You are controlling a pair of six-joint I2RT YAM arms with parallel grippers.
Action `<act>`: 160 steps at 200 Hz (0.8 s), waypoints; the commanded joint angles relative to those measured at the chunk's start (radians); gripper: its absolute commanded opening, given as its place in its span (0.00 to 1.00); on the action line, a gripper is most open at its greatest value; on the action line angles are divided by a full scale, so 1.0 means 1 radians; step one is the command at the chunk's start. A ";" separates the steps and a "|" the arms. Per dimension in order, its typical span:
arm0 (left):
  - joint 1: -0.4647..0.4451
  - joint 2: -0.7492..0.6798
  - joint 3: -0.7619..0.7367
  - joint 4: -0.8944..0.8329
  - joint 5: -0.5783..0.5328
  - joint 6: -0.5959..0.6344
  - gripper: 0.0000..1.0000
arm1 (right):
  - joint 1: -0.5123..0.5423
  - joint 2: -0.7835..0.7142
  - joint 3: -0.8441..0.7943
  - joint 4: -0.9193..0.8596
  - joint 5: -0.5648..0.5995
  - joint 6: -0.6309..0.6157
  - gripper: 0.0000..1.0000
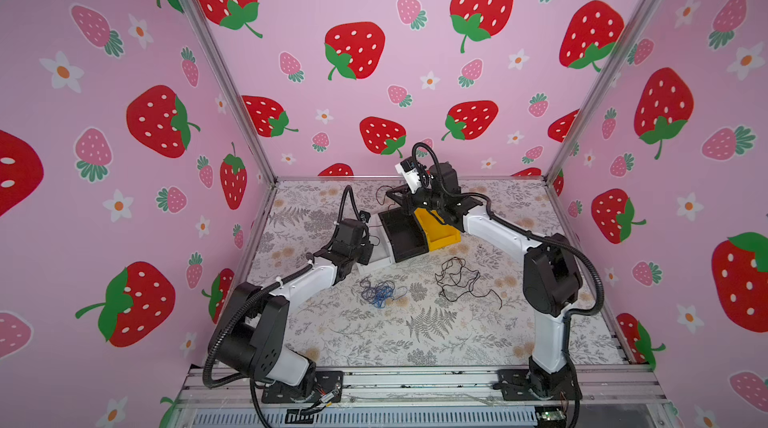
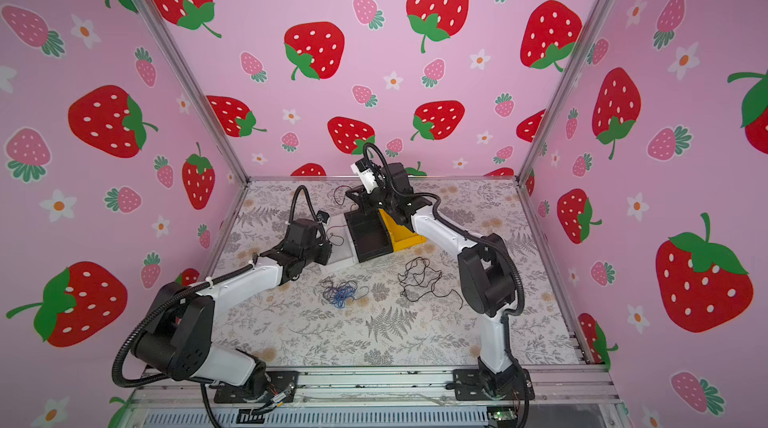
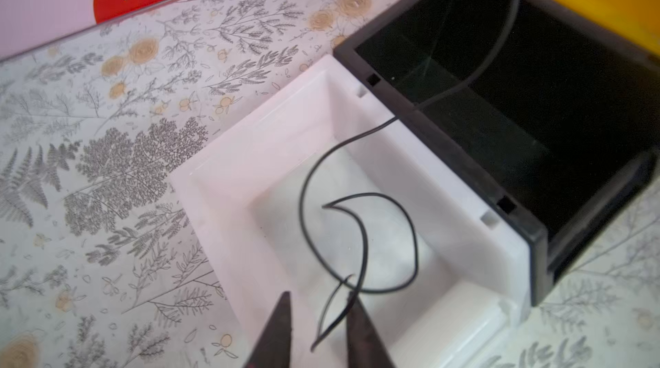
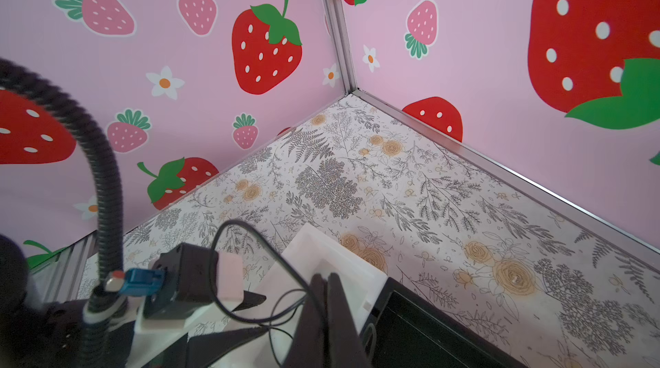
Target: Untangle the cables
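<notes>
Black cable loops into white bin; blue-purple tangle nearby.

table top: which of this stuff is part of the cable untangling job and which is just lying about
Part of the job:
- blue and purple tangle
- loose black cable on the table
- hanging black cable, trailing into the white bin

Just lying about:
- white bin
- black bin
- yellow bin
The bins are possibly meant for sorted cables.

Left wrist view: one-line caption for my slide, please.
Left end effector, fingers apart, straddles a thin black cable looping in the white bin, beside the black bin.
</notes>
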 commanded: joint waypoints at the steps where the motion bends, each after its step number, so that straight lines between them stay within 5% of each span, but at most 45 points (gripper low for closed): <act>1: 0.005 -0.019 0.039 -0.023 -0.049 -0.021 0.42 | 0.027 0.056 0.045 -0.031 -0.021 -0.004 0.00; 50: 0.012 -0.201 -0.028 0.037 -0.150 -0.054 0.65 | 0.078 0.154 0.070 -0.039 0.000 0.004 0.00; 95: 0.039 -0.429 -0.132 0.065 -0.289 -0.049 0.70 | 0.142 0.230 0.175 -0.190 0.096 -0.102 0.00; 160: 0.085 -0.521 -0.124 -0.028 -0.206 -0.043 0.71 | 0.171 0.227 0.175 -0.268 0.254 -0.145 0.17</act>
